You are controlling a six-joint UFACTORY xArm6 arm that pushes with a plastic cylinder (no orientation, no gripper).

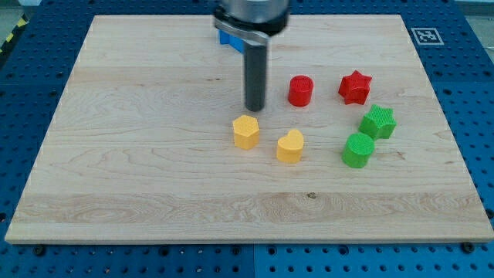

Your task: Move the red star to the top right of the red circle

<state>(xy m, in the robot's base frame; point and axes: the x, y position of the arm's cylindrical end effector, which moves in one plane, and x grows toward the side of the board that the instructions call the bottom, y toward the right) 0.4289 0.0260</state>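
Scanning left to right across the wooden board: yellow hexagon block just left of frame centre, my tip just beyond it, very close; contact cannot be told. A blue block shows partly behind the rod at upper centre. Yellow heart block sits lower right of the hexagon. Rod carries nothing. Red circle right of the tip, apart. Red star right of the circle, level with it, a gap between. Green star and green circle lie below the red star, nearly touching.
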